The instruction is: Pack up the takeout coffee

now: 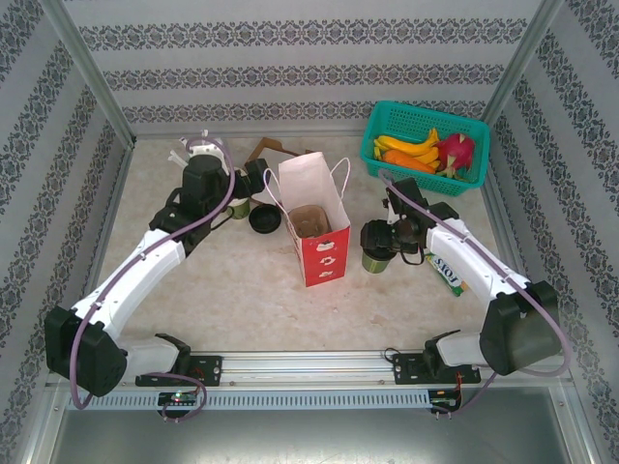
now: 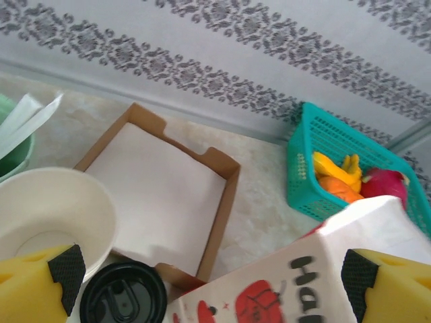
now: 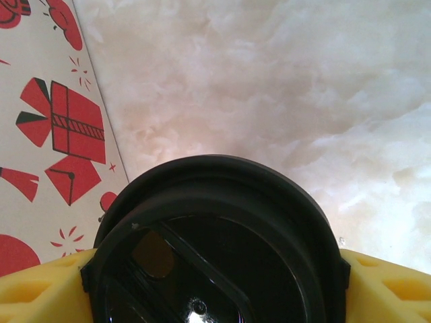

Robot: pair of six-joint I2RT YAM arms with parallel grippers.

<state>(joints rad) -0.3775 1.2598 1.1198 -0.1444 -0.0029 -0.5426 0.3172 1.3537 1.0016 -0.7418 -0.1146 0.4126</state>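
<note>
The takeout coffee [image 1: 375, 257], a green cup under a black lid [image 3: 215, 235], stands just right of the red-and-white paper bag [image 1: 316, 227]. My right gripper [image 1: 380, 244] is opening around it, with a yellow finger [image 3: 40, 293] at each side of the lid. My left gripper [image 1: 248, 189] is open at the back left, above a lidless green cup [image 2: 47, 219] with a cream inside and a loose black lid [image 2: 124, 296]. Nothing is between its pads [image 2: 67, 269].
A brown pulp carrier [image 1: 311, 220] sits inside the bag. A brown box of white napkins [image 2: 161, 192] and a mint cup of white sticks [image 2: 13, 138] stand at the back left. A teal fruit basket [image 1: 387, 118] is at the back right, a small green packet [image 1: 447, 271] beside my right arm.
</note>
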